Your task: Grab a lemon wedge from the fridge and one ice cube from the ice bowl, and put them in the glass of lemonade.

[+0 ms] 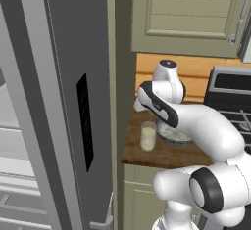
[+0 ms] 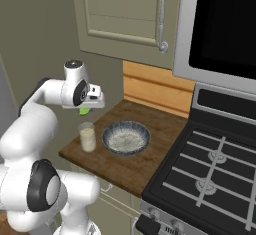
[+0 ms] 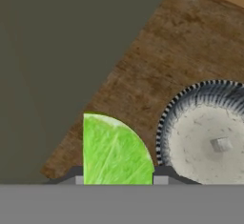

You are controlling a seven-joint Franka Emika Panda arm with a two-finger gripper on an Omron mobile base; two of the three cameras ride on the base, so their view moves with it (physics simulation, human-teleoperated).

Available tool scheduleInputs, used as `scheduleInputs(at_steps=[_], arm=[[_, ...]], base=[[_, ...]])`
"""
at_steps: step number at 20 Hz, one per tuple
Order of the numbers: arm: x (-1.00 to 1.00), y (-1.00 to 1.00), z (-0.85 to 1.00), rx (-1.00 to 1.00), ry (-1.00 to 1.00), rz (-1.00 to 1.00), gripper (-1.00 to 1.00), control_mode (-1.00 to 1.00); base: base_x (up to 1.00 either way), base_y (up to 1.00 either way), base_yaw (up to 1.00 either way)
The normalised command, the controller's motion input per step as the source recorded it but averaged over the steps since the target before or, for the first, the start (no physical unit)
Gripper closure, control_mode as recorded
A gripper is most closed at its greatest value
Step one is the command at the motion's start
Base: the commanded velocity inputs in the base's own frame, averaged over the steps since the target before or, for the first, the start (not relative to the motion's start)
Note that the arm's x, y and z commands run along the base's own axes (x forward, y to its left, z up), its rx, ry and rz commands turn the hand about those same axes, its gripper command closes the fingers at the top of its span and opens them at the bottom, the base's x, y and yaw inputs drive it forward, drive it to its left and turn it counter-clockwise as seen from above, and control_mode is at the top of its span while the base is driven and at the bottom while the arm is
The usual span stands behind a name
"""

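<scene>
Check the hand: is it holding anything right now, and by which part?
Yes. The hand holds the lemon wedge, pinched between its fingers at the wedge's two lower sides, above the counter near the glass.

Beige panelled cabinet (image 2: pixel 125 11) fills the upper middle; dark wooden counter (image 2: pixel 145 161) sits centre; black stove (image 2: pixel 210 174) occupies the lower right.
</scene>
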Motion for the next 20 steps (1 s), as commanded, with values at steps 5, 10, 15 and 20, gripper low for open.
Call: scheduleInputs(at_steps=[5,10,15,20], arm=[[0.04,0.01,-0.03,0.00,0.00,0.00,1.00,-1.00],[-0.15,0.01,-0.01,0.00,-0.11,0.00,1.00,-1.00],[0.00,0.04,0.00,0.00,-0.04,0.00,1.00,-1.00],[0.00,0.07,-0.26,0.00,0.00,0.00,1.00,-1.00]], base=[[0.00,0.00,0.00],[0.00,0.00,0.00],[0.00,0.00,0.00],[0.00,0.00,0.00]])
